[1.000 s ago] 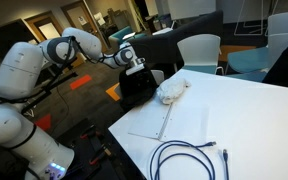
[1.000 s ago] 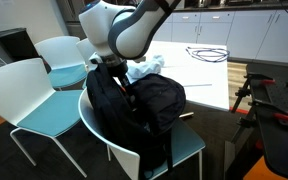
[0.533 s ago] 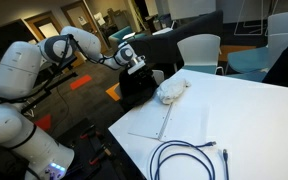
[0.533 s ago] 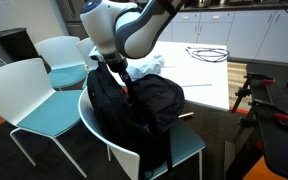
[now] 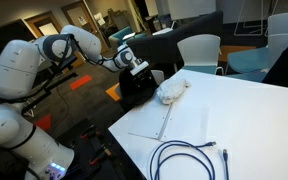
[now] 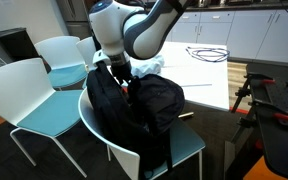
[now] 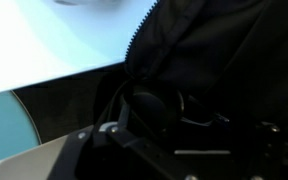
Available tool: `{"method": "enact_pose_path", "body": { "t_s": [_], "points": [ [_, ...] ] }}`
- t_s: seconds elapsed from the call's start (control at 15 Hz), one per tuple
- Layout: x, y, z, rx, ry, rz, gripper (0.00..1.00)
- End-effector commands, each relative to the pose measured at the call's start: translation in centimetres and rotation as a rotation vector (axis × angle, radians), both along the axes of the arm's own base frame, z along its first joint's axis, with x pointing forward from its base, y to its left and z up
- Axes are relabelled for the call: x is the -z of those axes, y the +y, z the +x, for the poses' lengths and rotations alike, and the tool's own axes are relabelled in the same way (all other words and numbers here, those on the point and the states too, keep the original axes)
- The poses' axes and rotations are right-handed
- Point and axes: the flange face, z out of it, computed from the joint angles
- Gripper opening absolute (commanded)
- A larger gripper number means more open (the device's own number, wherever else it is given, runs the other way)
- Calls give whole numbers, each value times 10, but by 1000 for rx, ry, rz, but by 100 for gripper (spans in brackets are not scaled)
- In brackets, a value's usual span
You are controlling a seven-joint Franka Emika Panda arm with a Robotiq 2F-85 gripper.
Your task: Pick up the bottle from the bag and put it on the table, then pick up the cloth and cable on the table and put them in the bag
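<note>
A black bag [image 5: 134, 90] [image 6: 149, 108] sits on a chair at the table's edge. My gripper [image 5: 136, 70] [image 6: 127, 88] is at the bag's open top, its fingers down in the opening. The wrist view shows the dark bag with its zipper and part of the chair. A dark round shape [image 7: 149, 108] lies near the jaws; I cannot tell whether it is the bottle, but the jaws do not hold it. A white cloth [image 5: 171, 91] [image 6: 149, 67] lies on the white table [image 5: 234, 115] [image 6: 199, 72] beside the bag. A coiled dark cable [image 5: 189, 158] [image 6: 206, 52] lies farther along the table.
A thin white sheet [image 5: 149, 122] lies on the table between cloth and cable. The bag's chair [image 6: 189, 150] is teal and white. More such chairs [image 6: 29, 95] [image 5: 199, 50] stand around. Dark equipment [image 6: 274, 105] stands beside the table.
The arm has shifted slightly up and towards the table over the bag; the gripper stays at the bag's opening. Cloth and cable have not moved.
</note>
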Motion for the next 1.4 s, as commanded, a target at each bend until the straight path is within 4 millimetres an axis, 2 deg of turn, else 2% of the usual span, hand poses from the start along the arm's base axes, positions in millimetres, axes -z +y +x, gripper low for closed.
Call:
{"method": "enact_pose_path", "body": {
  "t_s": [0.0,0.07,0.13,0.47,1.0,1.33],
  "points": [
    [-18,-14,-12,-193,38,29,100],
    [-21,-16,-12,-246,35,44,100],
    [-8,-10,-2,-156,36,19,100],
    [-10,-14,-5,-220,44,33,100],
    [0,-22,10,-664,24,90,100],
    [6,-15,-3,-829,108,151,100]
  ]
}}
